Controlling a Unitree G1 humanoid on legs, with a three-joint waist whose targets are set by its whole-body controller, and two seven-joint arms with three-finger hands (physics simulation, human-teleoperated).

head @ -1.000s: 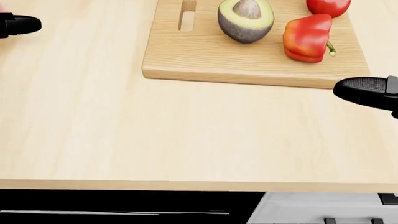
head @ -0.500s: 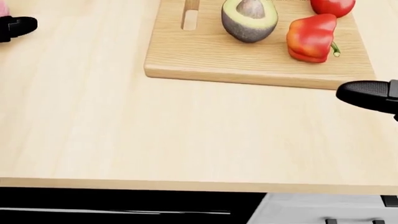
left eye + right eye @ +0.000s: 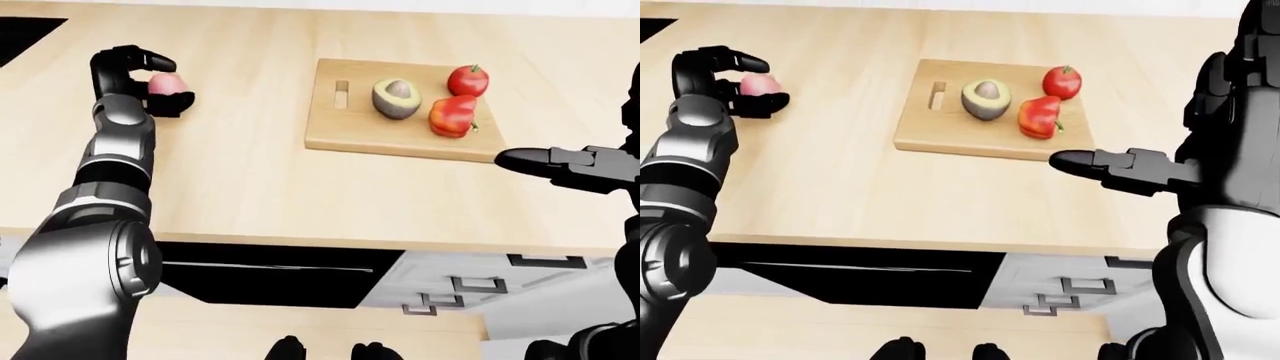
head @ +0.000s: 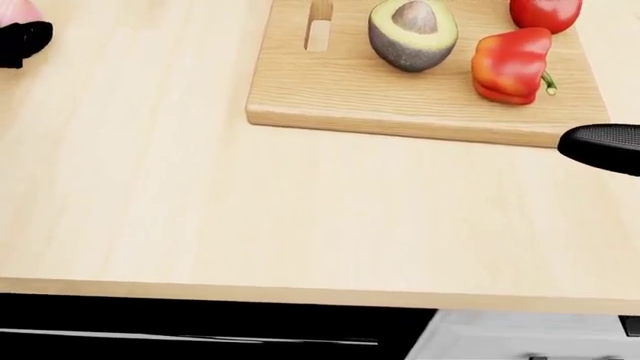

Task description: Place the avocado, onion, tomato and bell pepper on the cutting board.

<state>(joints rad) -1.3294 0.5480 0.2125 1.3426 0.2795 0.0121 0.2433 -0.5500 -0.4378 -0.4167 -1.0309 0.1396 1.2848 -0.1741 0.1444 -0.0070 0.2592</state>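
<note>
A wooden cutting board (image 3: 350, 124) lies on the light counter, right of centre in the left-eye view. On it sit a halved avocado (image 3: 397, 97), a red tomato (image 3: 468, 79) and a red bell pepper (image 3: 452, 116). Far to the left, off the board, my left hand (image 3: 178, 81) curls round a pink onion (image 3: 165, 84), with fingers arched over it and the thumb under it. My right hand (image 3: 1070, 161) stretches flat and open, its fingertips (image 4: 600, 142) pointing left just below the board's lower right corner, holding nothing.
A black stove top (image 3: 25, 34) shows at the upper left corner. The counter's near edge (image 3: 300, 241) runs across the view, with a dark recess (image 3: 260, 274) and white drawers with handles (image 3: 470, 285) beneath it.
The head view has shifted, so the board and its vegetables sit further right and lower. More of the onion shows at the top left. The right fingertips sit nearer the right edge.
</note>
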